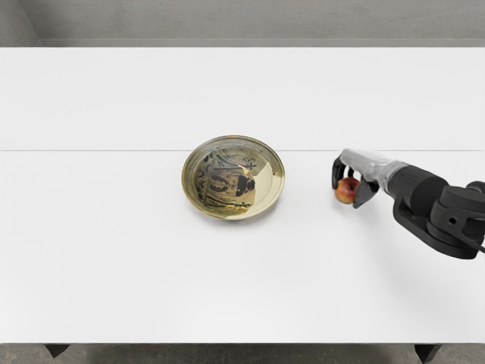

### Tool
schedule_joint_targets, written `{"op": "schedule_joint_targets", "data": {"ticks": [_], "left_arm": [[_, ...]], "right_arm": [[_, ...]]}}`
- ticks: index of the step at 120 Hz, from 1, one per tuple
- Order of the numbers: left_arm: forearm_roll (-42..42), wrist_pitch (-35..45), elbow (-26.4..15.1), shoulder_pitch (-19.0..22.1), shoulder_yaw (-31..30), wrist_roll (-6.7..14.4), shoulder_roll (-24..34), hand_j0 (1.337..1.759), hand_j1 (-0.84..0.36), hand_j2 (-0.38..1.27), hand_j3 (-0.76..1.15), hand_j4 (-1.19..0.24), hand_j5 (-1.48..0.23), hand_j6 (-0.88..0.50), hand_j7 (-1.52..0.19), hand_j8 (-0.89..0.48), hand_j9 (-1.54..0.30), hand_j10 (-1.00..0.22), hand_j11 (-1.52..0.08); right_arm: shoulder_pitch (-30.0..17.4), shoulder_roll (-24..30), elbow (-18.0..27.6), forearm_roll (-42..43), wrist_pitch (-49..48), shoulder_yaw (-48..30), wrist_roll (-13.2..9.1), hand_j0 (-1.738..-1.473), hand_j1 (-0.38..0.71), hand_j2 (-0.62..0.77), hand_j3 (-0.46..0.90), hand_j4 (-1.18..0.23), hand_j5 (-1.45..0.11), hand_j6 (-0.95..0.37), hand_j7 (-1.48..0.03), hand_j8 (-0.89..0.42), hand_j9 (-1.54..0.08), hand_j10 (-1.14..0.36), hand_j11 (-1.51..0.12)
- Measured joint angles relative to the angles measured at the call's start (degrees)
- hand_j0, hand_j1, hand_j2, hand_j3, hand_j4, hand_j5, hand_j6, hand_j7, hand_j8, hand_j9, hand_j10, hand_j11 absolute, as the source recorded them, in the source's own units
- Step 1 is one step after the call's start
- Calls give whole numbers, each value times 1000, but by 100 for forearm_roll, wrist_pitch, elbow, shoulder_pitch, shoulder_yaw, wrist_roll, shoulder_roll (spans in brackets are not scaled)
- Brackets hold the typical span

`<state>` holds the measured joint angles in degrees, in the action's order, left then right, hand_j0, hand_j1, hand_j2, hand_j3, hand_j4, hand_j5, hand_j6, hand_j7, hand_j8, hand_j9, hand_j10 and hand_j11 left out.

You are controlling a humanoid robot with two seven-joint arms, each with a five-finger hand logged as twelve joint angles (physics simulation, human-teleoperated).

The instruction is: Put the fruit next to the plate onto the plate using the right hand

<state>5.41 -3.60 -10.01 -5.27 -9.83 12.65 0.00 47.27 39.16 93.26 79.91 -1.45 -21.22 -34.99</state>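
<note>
The right hand (355,177) grips the apple (345,191)
Its fingers curl around it, down on the table (114,250); the plate (267,199) sits apart, to the left.

My right hand (352,179) looks like matt black plastic, with a silvery, satin metal back. The fruit (346,191) has smooth, faintly shiny skin. To the left, the plate (276,173) looks like glossy glazed ceramic, with bright reflections. The table (114,250) is smooth, matt white.
</note>
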Motion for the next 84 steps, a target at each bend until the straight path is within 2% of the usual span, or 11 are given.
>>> {"op": "schedule_joint_targets", "data": {"ticks": [84], "left_arm": [[2, 0, 0, 0, 0, 0, 0, 1658, 349, 0, 0, 0, 0, 0, 0, 0, 0, 0, 0]], "right_arm": [[146, -671, 12, -119, -130, -664, -3, -1651, 226, 184, 0, -775, -1076, -442, -1035, -413, -1061, -771, -1063]]}}
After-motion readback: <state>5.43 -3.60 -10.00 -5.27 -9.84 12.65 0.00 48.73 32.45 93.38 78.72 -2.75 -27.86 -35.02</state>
